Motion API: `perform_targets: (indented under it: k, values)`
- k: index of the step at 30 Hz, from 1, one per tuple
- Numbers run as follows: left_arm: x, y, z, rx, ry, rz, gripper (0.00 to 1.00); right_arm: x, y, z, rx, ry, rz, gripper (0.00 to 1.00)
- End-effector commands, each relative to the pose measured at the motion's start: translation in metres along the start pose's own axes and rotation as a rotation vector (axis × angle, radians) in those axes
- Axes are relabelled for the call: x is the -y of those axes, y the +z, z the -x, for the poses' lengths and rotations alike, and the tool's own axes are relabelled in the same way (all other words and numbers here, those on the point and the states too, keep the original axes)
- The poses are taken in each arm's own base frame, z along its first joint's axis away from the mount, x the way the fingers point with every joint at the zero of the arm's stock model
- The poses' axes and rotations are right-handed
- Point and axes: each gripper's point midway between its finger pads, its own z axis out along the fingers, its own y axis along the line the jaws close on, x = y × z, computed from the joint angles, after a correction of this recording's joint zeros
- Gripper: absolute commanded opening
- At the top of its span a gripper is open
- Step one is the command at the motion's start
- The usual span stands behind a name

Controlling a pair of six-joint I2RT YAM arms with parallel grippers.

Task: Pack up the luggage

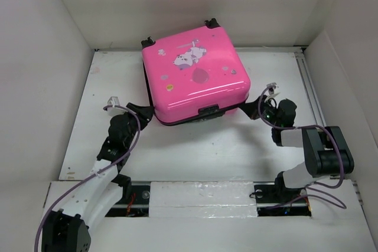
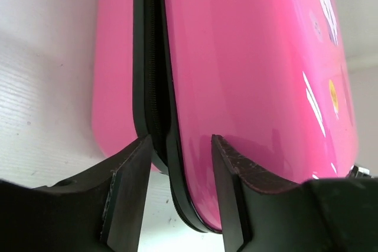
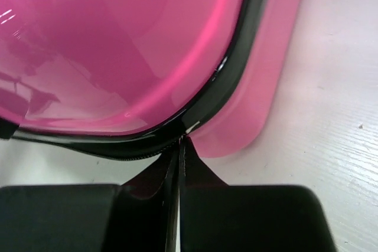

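Black jaws of the left gripper (image 2: 178, 146) stand apart, astride the dark seam where the two halves of the luggage (image 2: 254, 87) meet, one jaw to the lower shell's side and one to the lid's. At the other near corner the right gripper (image 3: 179, 143) has its jaws pressed together, tips just touching that same seam; if a thin zip tab is pinched between them, it does not show. The luggage lies flat on the table (image 1: 236, 151), between the two grippers and beyond their tips, print upward, wheels (image 1: 147, 42) on the side farthest from the jaws. By my judgement the shell is stiff, glossy and slippery, so jaws closing on the curved pink face would likely skate off. The black seam rim offers the better hold. It looks light, and may slide on the smooth white table if pushed from one side only. White walls (image 1: 35, 57) close in on three sides, leaving little room beyond the jaws for swinging a lid.
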Motion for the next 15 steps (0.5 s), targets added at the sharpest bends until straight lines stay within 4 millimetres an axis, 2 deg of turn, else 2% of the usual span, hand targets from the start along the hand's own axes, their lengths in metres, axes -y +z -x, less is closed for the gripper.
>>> perform_targets:
  k: [1, 3, 4, 5, 8, 10, 12, 13, 14, 15]
  values:
    - [0.017, -0.001, -0.012, -0.053, 0.01, -0.106, 0.4, -0.029, 0.023, 0.045, 0.176, -0.103, 0.042, 0.0]
    - [0.025, 0.002, -0.012, -0.055, 0.01, -0.145, 0.38, -0.041, 0.022, 0.039, 0.185, -0.088, 0.038, 0.0]
    - [0.026, 0.004, -0.014, -0.063, 0.01, -0.149, 0.37, -0.042, 0.022, 0.03, 0.165, -0.069, 0.018, 0.0]
    - [0.023, 0.007, -0.022, -0.09, 0.014, -0.139, 0.37, -0.05, 0.023, 0.013, 0.143, -0.049, -0.008, 0.0]
    - [0.032, 0.014, -0.024, -0.086, 0.011, -0.149, 0.37, -0.068, 0.022, -0.02, 0.065, -0.068, -0.095, 0.0]
    - [0.039, 0.016, -0.023, -0.082, -0.012, -0.177, 0.35, -0.065, 0.01, -0.037, 0.033, -0.066, -0.211, 0.0]
    - [0.041, 0.017, -0.025, -0.093, -0.02, -0.184, 0.35, -0.087, 0.006, -0.056, -0.01, -0.075, -0.216, 0.0]
    - [0.045, 0.019, -0.023, -0.088, -0.021, -0.191, 0.35, -0.096, 0.002, -0.055, -0.001, -0.084, -0.217, 0.0]
    - [0.045, 0.019, -0.023, -0.088, -0.021, -0.191, 0.34, -0.097, -0.002, -0.068, -0.039, -0.077, -0.245, 0.0]
    - [0.045, 0.021, -0.023, -0.09, -0.031, -0.19, 0.34, -0.106, -0.006, -0.077, -0.05, -0.101, -0.256, 0.0]
